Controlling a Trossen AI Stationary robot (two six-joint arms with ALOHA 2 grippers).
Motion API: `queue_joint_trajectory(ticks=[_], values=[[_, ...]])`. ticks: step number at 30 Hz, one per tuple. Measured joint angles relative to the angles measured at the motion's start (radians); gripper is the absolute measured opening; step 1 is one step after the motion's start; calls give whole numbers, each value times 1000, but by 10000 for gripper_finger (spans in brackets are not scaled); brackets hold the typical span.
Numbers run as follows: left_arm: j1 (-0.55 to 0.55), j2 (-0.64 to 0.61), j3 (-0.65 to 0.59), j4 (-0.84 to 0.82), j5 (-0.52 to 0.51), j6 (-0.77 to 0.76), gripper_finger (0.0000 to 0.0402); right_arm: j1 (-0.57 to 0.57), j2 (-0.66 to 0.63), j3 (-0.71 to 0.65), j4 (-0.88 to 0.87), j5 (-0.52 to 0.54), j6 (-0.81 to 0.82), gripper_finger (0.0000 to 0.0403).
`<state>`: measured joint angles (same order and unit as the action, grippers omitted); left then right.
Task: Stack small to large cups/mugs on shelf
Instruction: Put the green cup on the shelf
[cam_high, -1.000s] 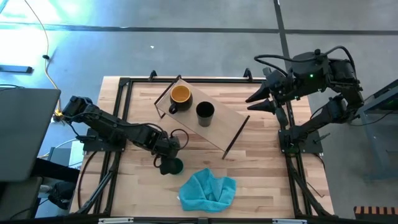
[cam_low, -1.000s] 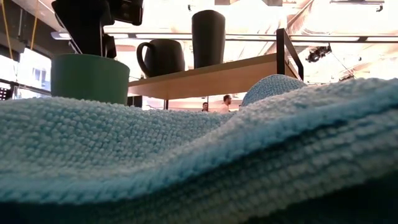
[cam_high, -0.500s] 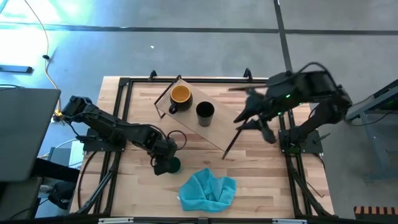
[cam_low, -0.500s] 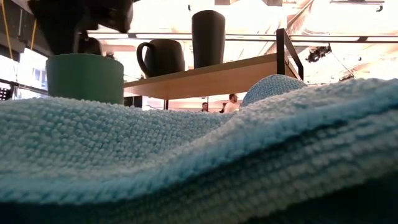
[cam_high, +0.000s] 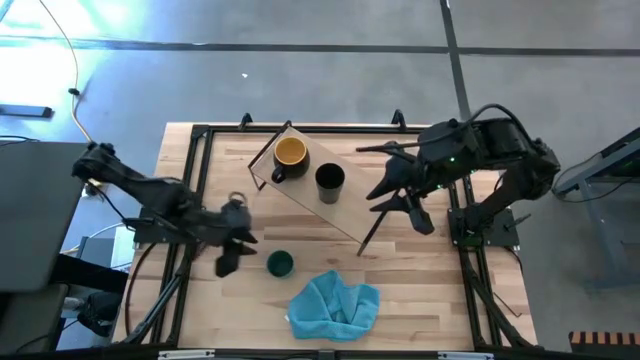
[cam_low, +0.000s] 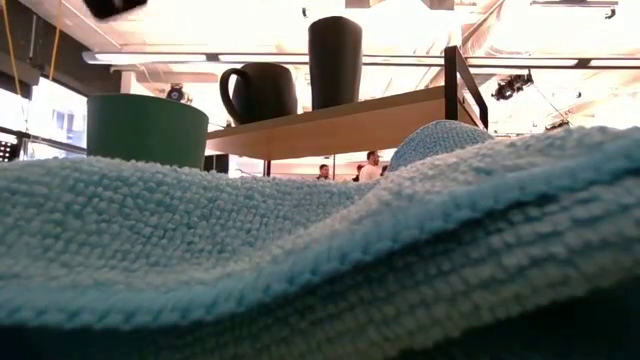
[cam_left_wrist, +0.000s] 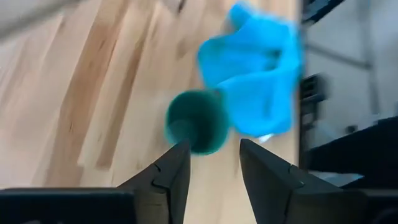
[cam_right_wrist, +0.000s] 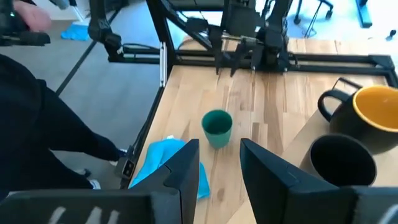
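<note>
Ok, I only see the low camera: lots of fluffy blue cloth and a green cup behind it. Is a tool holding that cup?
Observer: No. From above, the green cup stands alone on the table. The left tool hangs beside it, open, not touching.
Operator: The mug on the shelf looks all dark. Is it?
Observer: Only outside. From above, the mug is yellow-orange inside, next to the black cup on the shelf.
Operator: Where's the other tool?
Observer: The right tool hovers open and empty by the shelf's end nearest the black cup.
</note>
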<state>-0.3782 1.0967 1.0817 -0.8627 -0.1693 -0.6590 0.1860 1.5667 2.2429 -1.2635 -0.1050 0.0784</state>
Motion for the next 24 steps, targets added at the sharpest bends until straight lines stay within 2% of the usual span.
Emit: queue_joint_trajectory(ticks=[3, 8, 14, 20, 24], values=[[-54, -87, -1, 61, -41, 72, 124, 0, -1, 0, 24, 9, -8, 108], [-166, -218, -24, 216, -199, 212, 124, 10, -1, 0, 56, 35, -14, 108], [-274, -388, -142, 389, -356, 316, 124, 13, 0, 0, 64, 50, -8, 108], [-311, -561, -326, 768, -369, 445, 124, 13, 0, 0, 84, 77, -8, 108], [-309, -644, -360, 830, -369, 446, 124, 11, 0, 0, 105, 77, -8, 108]])
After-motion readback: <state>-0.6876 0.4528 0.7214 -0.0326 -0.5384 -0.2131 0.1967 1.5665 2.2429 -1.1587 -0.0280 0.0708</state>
